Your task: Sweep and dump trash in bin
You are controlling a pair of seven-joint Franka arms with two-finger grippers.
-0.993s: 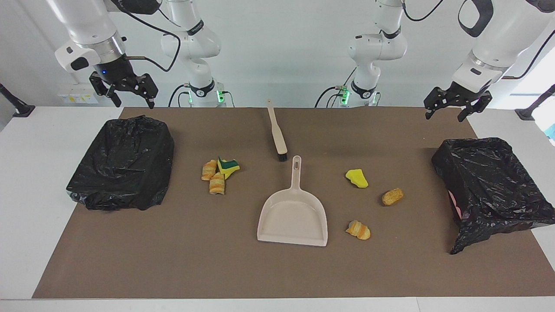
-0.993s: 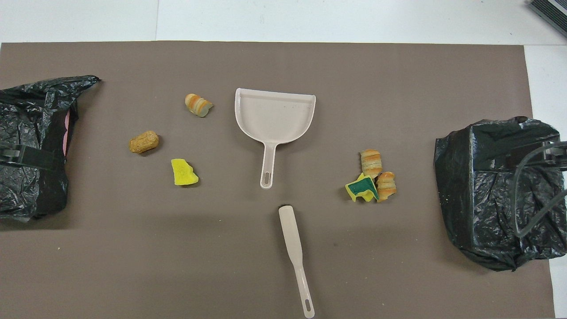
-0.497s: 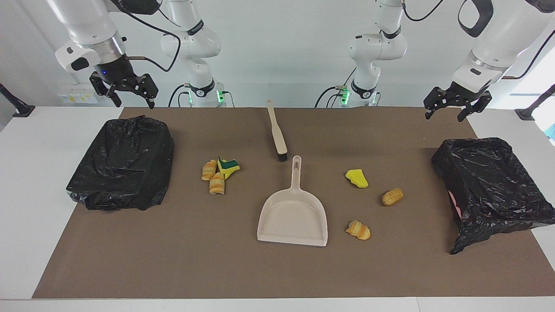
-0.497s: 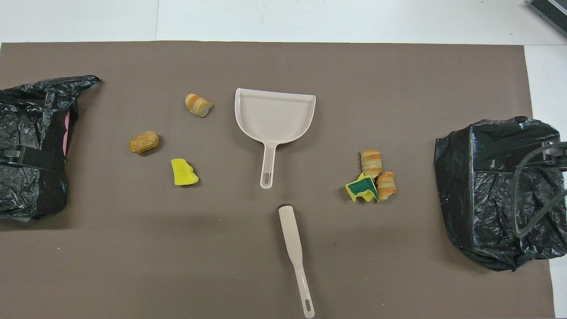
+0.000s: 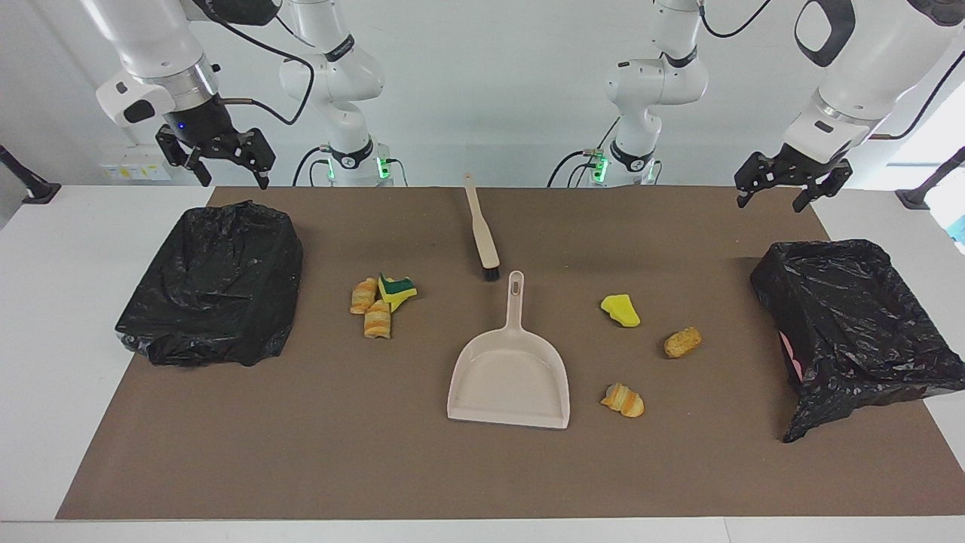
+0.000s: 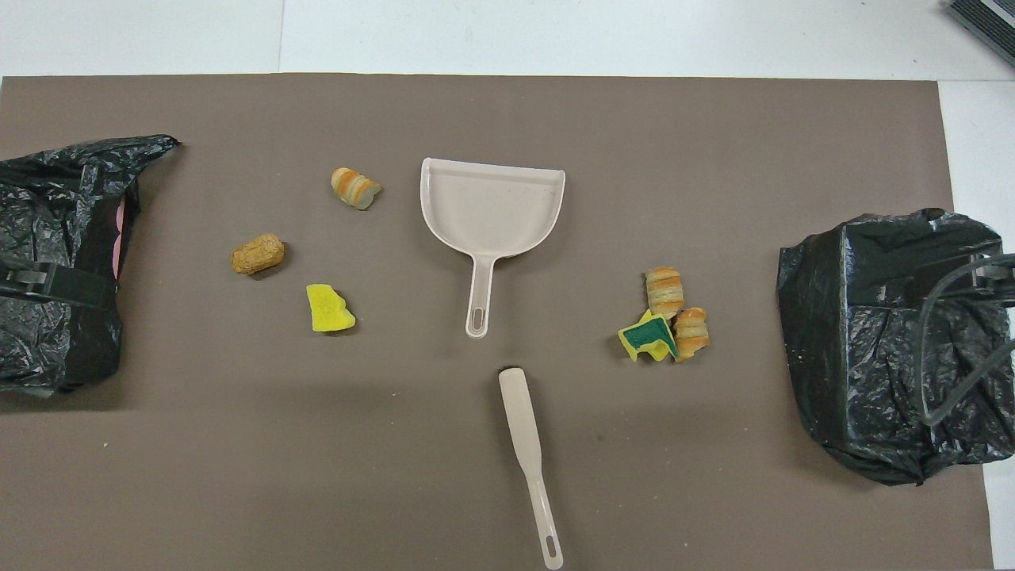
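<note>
On the brown mat (image 5: 482, 467), at mid-table, found a beige dustpan (image 5: 509, 377) lying flat, handle toward the robots, mouth away from them. Saw a beige black-bristled brush (image 5: 482, 230) nearer to the robots, bristle end just short of the dustpan handle, not touching it. Counted six pieces of trash, all on the mat, none inside the pan or either bin. Toward the right arm's end, noted a tight cluster: a green-and-yellow sponge piece (image 5: 396, 289) touching two orange-striped bread-like lumps (image 5: 363, 296) (image 5: 377, 319). Toward the left arm's end, noted three scattered pieces, apart from one another: a yellow sponge piece (image 5: 620, 311), a tan lump (image 5: 682, 342), and a striped lump (image 5: 623, 400) just beside the pan's mouth corner. Found a bin wrapped in a black plastic bag (image 5: 215, 283) at the right arm's end, bag crumpled over the top, contents impossible to tell. Found a second black-bagged bin (image 5: 852, 317) at the left arm's end, a strip of pink showing at the side facing the trash, inside likewise impossible to tell. Saw the right gripper (image 5: 235, 181) raised over the first bin, fingers spread, holding nothing. Saw the left gripper (image 5: 770, 202) raised over the second bin, fingers spread too, also holding nothing.
</note>
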